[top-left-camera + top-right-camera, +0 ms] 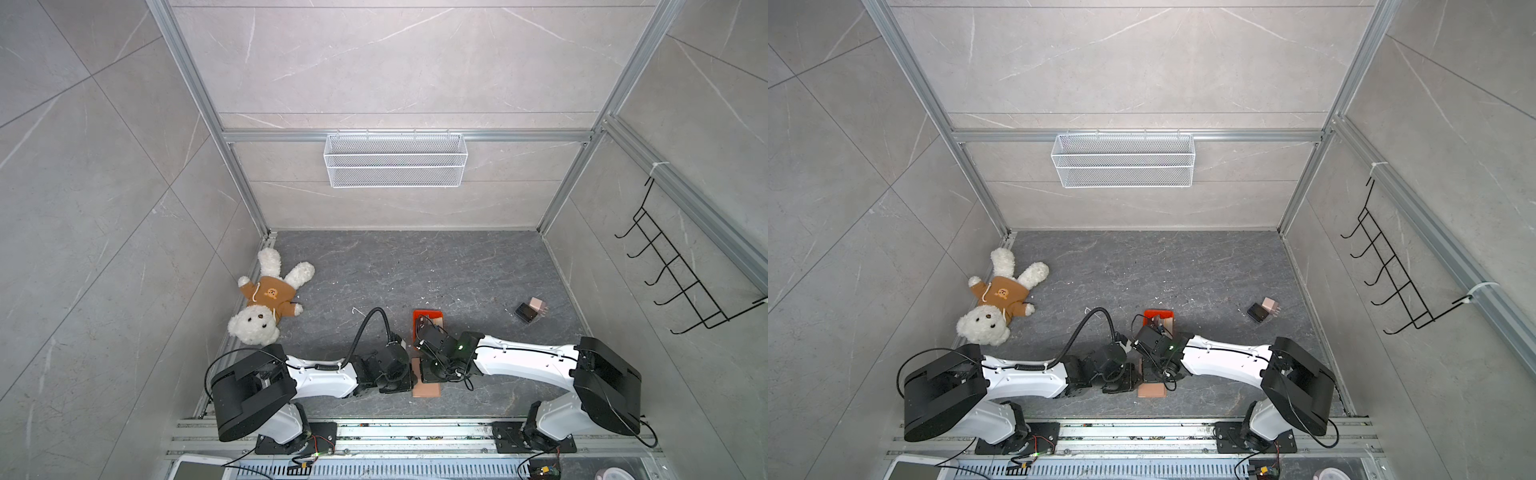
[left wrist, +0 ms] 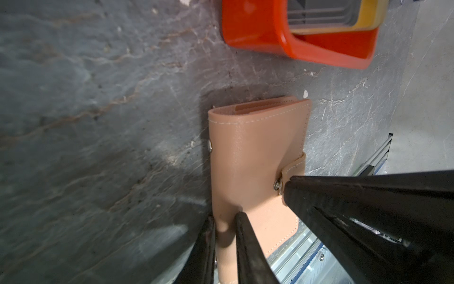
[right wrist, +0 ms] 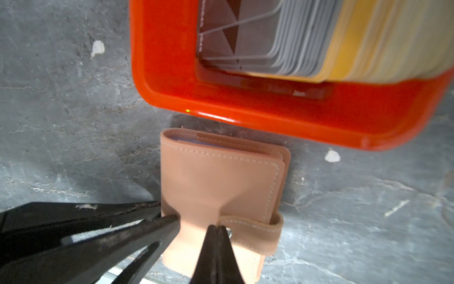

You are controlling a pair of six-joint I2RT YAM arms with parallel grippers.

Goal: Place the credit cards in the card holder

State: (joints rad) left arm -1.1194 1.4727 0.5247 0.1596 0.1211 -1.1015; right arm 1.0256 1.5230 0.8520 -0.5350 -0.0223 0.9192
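Left gripper (image 2: 225, 217) shows low in its own wrist view: jaws nipped onto the folded spine edge of the holder (image 2: 255, 147). I'd call that an anchor, so the thing can't skid. Right gripper (image 3: 216, 230) sits at the opposite side, jaws pressed together, tip at the snap tab (image 3: 253, 233) (whether a sliver of tab lies between them, I cannot tell). My read is that the snap must pop before any card goes in, hence one arm pinning and one working the tab.

The holder is folded shut, flat near the front edge of the worktop (image 1: 415, 270), about midway along it. The tray (image 3: 245, 115) sits just behind it, a narrow strip apart, with the cards (image 3: 282, 37) stacked inside.

Now the views. In both top views the wrists cover nearly everything, and only a front corner of the holder (image 1: 428, 389) peeks out. The wrist views give the grips. Only the right wrist view shows a bluish sleeve (image 3: 181, 140) inside the holder's end. Only the top views show the teddy (image 1: 266, 299) by the left edge and the block pair (image 1: 531, 309) toward the right edge.
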